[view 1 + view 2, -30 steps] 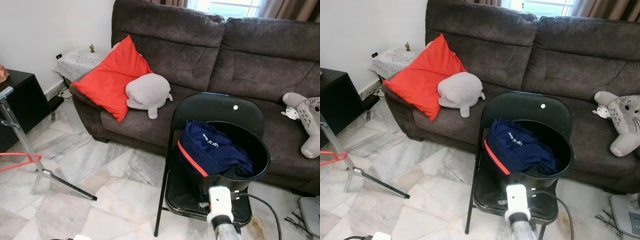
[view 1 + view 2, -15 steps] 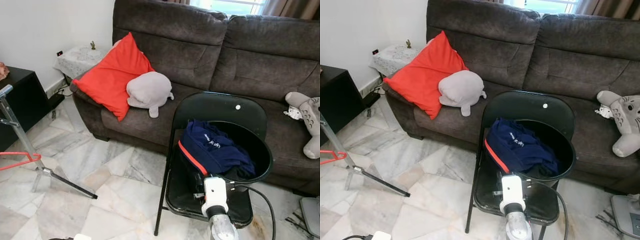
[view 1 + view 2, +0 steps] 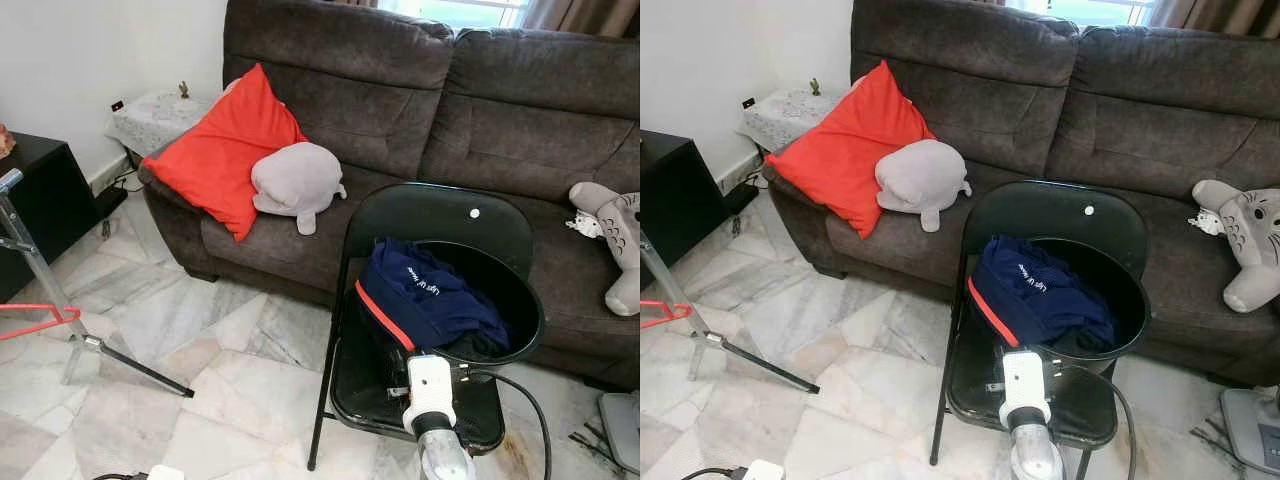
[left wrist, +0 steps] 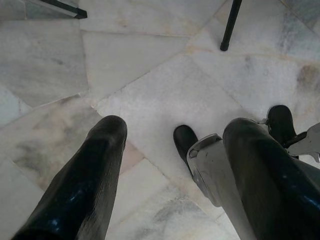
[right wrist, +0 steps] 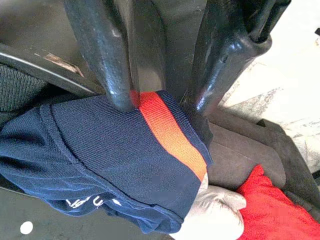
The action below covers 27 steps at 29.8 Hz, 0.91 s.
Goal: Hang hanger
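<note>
Far left of the right tool (image 5: 155, 100) lies the hanger (image 3: 40, 322).

My left gripper (image 4: 172, 165) hangs over marble floor (image 4: 165, 85), w/ both black fingers (image 4: 87, 180) spread wide apart, nothing btwn them. One finger fills lower left of frame, the other lower right. A silver-grey part of my body (image 4: 210, 167) sits beside the lower-right finger, two black rounded bits near it. Top right: a thin black chair leg (image 4: 230, 25) stands on the tiles. Top left corner: a dark bar (image 4: 62, 7) lies across the floor. Tiles are pale w/ grey and tan veins.
</note>
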Available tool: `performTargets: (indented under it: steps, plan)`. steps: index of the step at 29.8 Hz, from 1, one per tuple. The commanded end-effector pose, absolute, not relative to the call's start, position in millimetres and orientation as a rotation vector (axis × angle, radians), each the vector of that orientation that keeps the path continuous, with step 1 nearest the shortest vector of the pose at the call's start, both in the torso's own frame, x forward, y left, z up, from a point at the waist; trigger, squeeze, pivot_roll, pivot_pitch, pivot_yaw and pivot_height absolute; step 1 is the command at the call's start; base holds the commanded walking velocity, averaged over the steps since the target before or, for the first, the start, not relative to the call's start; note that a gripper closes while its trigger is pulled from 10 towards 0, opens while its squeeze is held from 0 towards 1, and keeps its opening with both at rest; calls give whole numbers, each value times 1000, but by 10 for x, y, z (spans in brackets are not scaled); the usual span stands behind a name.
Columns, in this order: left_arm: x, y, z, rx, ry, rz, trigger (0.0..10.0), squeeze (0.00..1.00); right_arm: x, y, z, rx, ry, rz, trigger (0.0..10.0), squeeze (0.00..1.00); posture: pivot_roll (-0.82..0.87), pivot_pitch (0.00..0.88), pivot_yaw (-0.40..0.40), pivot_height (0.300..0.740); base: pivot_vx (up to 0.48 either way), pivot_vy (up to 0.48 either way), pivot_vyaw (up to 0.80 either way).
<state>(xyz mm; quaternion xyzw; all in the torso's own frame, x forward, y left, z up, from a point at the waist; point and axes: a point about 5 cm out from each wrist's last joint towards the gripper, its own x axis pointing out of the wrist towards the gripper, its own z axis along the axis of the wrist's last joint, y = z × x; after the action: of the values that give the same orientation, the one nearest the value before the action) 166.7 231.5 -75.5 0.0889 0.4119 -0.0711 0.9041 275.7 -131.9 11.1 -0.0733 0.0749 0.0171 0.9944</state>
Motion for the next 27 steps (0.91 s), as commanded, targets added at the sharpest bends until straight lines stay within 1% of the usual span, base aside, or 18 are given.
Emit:
performTargets:
  steps: [1,8,9,10,11,21,27]
  plan:
    - [1611,2327,-783,199,885,-160,10000,0,2775,-1293,108,-155,160,39,10000,1000,11,79,-32,740,0,0,0]
    - [1608,2324,-785,197,887,-164,10000,0,2782,-1249,96,-155,173,57,10000,992,12,80,-32,740,0,0,0]
    - [1608,2324,-785,197,887,-164,10000,0,2786,-1253,98,-159,172,55,10000,525,12,80,-31,740,0,0,0]
    - [1607,2324,-785,197,887,-165,10000,0,2793,-1262,105,-163,169,50,10000,16,13,80,-32,740,0,0,0]
    - [1606,2324,-786,197,887,-165,10000,0,2794,-1265,106,-164,168,48,10000,0,13,81,-32,740,0,0,0]
    - [1604,2316,-788,195,888,-171,10000,0,2748,-1344,100,-177,149,3,10000,0,9,80,-32,740,0,0,0]
    - [1609,2314,-786,195,887,-171,10000,0,2696,-1466,109,-199,126,-72,10000,0,6,78,-33,740,0,0,0]
